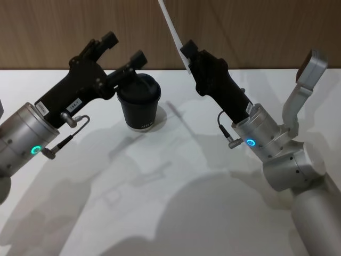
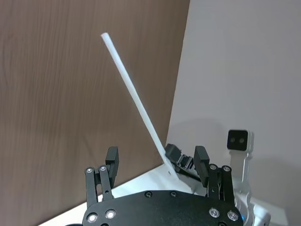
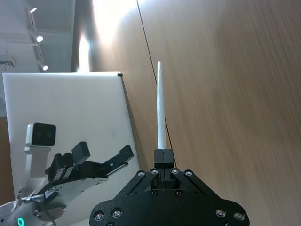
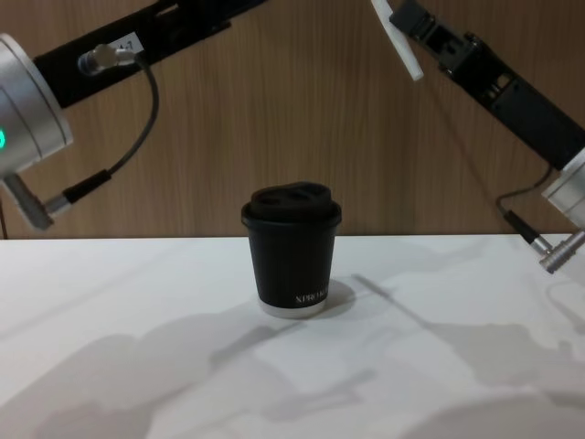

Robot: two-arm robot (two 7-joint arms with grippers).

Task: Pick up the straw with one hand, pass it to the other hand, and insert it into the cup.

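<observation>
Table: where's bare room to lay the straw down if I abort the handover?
The white table is bare across the stretch between the black lidded paper cup and the robot, and on the cup's right side. Crowded: above the cup, where the open left pincer and the right pincer, gripping the thin white plastic straw, face each other.
</observation>
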